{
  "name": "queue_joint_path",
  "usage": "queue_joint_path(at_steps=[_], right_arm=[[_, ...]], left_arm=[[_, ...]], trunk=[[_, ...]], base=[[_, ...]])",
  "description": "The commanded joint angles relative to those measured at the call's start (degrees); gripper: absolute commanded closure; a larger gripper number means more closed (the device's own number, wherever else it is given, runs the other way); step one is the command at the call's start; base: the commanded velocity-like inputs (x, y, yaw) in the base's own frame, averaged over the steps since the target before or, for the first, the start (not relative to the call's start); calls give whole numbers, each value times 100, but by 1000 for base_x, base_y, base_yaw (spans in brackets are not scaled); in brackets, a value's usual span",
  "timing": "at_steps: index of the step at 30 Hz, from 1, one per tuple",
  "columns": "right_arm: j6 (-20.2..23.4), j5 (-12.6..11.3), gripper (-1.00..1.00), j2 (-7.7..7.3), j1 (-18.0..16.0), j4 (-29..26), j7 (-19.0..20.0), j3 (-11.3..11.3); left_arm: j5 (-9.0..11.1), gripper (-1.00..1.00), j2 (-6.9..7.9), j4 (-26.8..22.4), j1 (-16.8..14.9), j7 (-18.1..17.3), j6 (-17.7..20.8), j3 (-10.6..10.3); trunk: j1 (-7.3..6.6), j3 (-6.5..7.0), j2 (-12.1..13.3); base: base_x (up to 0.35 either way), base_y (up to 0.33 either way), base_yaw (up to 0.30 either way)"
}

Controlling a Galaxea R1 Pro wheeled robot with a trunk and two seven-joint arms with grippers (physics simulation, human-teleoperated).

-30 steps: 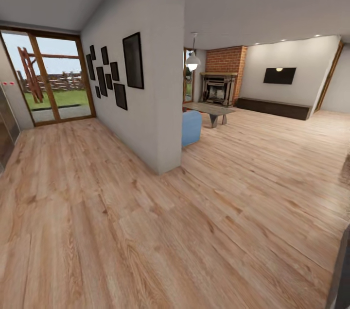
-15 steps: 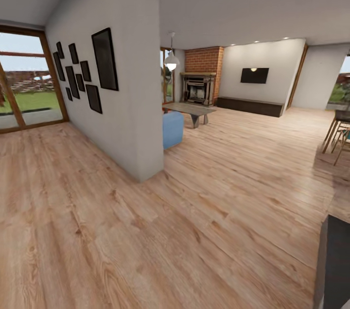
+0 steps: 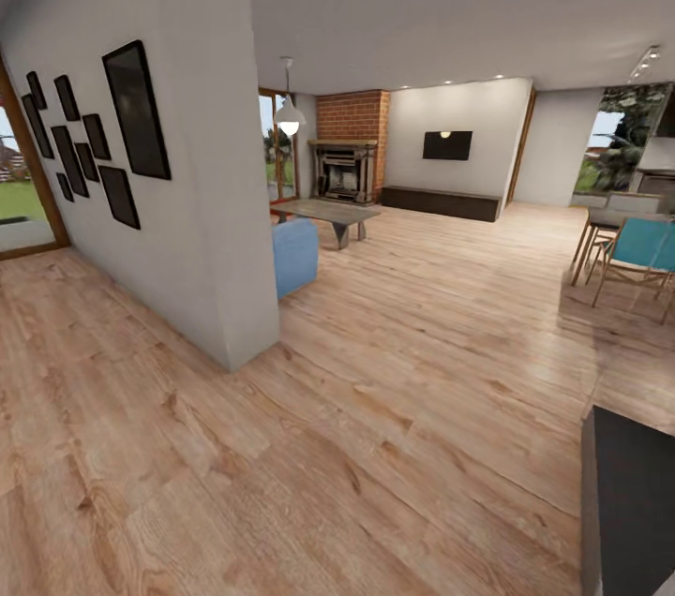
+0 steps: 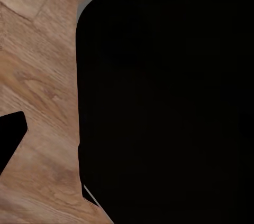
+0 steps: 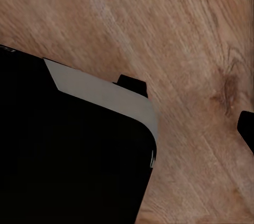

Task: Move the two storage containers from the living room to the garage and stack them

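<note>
The living room [image 3: 412, 230] spreads over a light plank floor [image 3: 375, 409]. A wall [image 3: 159, 202] with dark frames fills the left of the frame; a blue sofa [image 3: 295, 256], low table [image 3: 328, 212] and brick fireplace [image 3: 349, 146] sit centre. Both wrist views show dark robot body over planks; whether either gripper is open cannot be told.

No readable text, labels or numbers anywhere. Dark picture frames [image 3: 137, 110] on the wall blank, wall screen [image 3: 446, 145] likewise.
</note>
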Motion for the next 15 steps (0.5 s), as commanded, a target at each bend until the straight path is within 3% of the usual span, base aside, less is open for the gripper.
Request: queue_joint_path(at_steps=[1, 11, 15], right_arm=[[-23, -51, -100, 4, -5, 11, -11, 49], [-23, -51, -100, 4, -5, 11, -11, 49], [-23, -51, -100, 4, -5, 11, -11, 53]], left_arm=[[10, -100, 0, 1, -2, 2, -10, 4], [10, -100, 0, 1, -2, 2, -10, 4], [10, -100, 0, 0, -2, 2, -10, 4]], trunk=[[3, -6, -3], [3, -6, -3], [3, -6, -3]], base=[[322, 0, -250], [322, 0, -249], [322, 0, -125]])
